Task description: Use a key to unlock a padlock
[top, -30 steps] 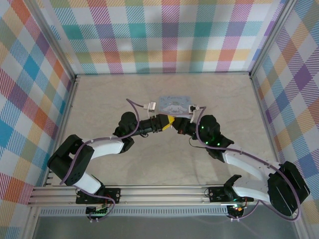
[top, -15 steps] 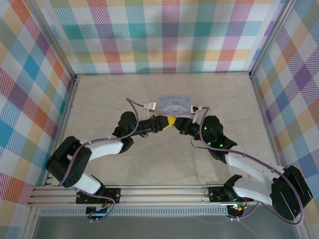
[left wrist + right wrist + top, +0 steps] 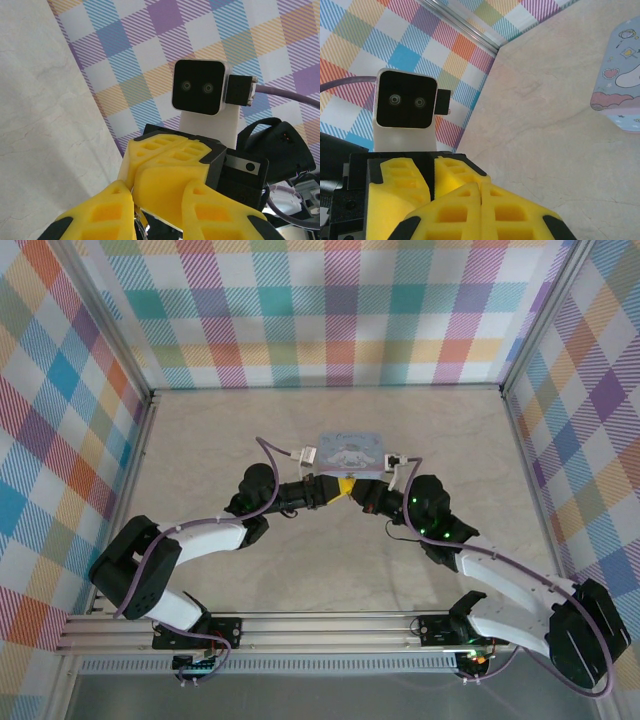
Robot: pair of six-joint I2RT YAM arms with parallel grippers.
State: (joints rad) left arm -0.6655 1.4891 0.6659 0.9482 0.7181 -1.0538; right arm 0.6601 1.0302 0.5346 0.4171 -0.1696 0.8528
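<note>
My two grippers meet tip to tip just in front of the pale blue tin point(image 3: 348, 451). In the left wrist view my left gripper point(image 3: 159, 210) has its yellow fingers point(image 3: 95, 215) closed in on a small dark body with a shiny metal edge and a thin wire loop, the padlock point(image 3: 157, 227), mostly cut off at the bottom edge. The right gripper's fingertips point(image 3: 165, 185) press against it from the far side. My right gripper point(image 3: 480, 186) is shut, pads tight together. The key is hidden. From above the left gripper point(image 3: 338, 486) and right gripper point(image 3: 358, 490) touch.
The tin point(image 3: 620, 90) with a white cartoon figure lies flat right behind the grippers. Plaid walls close off the table point(image 3: 200, 440) on three sides. Purple cables loop over both wrists. Bare beige tabletop lies to the left, right and near side.
My left jaws have closed in from wider apart. Both grippers have crept a little to the right, still tip to tip.
</note>
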